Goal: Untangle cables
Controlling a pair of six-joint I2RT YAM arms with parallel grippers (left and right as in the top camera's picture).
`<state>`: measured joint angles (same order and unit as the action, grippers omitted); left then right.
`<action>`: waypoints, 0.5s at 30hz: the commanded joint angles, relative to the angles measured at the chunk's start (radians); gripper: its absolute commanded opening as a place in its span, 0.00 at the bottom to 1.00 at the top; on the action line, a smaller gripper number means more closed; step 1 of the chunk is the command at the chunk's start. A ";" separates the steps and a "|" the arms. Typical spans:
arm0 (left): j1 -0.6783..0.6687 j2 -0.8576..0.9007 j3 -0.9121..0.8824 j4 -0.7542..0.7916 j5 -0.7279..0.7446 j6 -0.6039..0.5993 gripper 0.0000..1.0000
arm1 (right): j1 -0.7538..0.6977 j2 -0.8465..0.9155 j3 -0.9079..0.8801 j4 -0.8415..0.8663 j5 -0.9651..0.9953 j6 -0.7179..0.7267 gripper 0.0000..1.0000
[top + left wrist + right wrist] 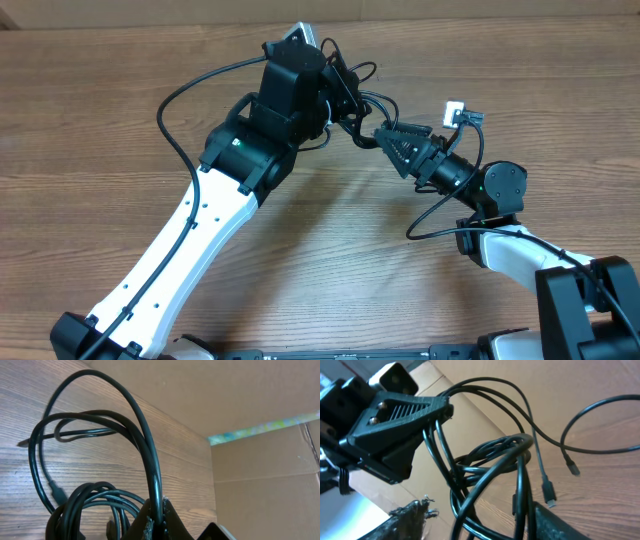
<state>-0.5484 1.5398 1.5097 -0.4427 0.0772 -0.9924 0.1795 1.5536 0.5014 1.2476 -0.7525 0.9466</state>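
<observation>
The cables (366, 102) are a bunch of thin black cords hanging between my two grippers above the far middle of the table. My left gripper (347, 98) is shut on a few strands, which arch up from its jaws (161, 521). More loops (95, 497) hang to the left of the jaws. My right gripper (388, 138) is open. Its fingers (490, 522) stand wide apart with several loops (492, 457) passing between them. A silver-tipped plug (550, 498) and a second plug end (573, 467) dangle over the wood. My left gripper (395, 420) shows in the right wrist view, holding strands from above.
A cardboard wall (260, 475) stands along the table's far edge, close behind the grippers. The left arm's own thick black cable (175, 110) loops out to the left. The right arm's cable (440, 215) curls by its wrist.
</observation>
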 commanded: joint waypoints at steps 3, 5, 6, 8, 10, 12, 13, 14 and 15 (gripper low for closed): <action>-0.002 -0.003 0.018 0.027 -0.010 0.016 0.05 | 0.004 0.002 0.010 0.008 0.003 -0.013 0.43; -0.002 -0.003 0.018 0.029 -0.010 0.016 0.04 | 0.004 0.002 0.010 0.008 0.003 -0.013 0.35; -0.002 -0.003 0.018 0.029 -0.010 0.016 0.04 | 0.004 0.002 0.010 0.008 0.003 -0.013 0.30; -0.002 -0.003 0.018 0.030 -0.011 0.016 0.05 | 0.004 0.002 0.010 0.008 0.008 -0.013 0.22; -0.002 -0.003 0.018 0.029 -0.010 0.016 0.05 | 0.004 0.002 0.010 0.008 0.011 -0.013 0.14; -0.002 -0.003 0.018 0.029 -0.011 0.016 0.04 | 0.004 0.002 0.010 0.008 0.011 -0.013 0.08; -0.002 -0.003 0.018 0.029 -0.011 0.016 0.05 | 0.004 0.002 0.010 0.008 0.013 -0.013 0.04; -0.002 -0.003 0.018 0.029 -0.011 0.017 0.05 | 0.004 0.002 0.010 0.008 0.015 -0.013 0.04; -0.002 -0.003 0.018 0.029 -0.011 0.017 0.04 | 0.004 0.002 0.010 0.008 0.016 -0.013 0.04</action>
<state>-0.5484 1.5398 1.5097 -0.4236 0.0727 -0.9924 0.1791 1.5539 0.5014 1.2461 -0.7490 0.9413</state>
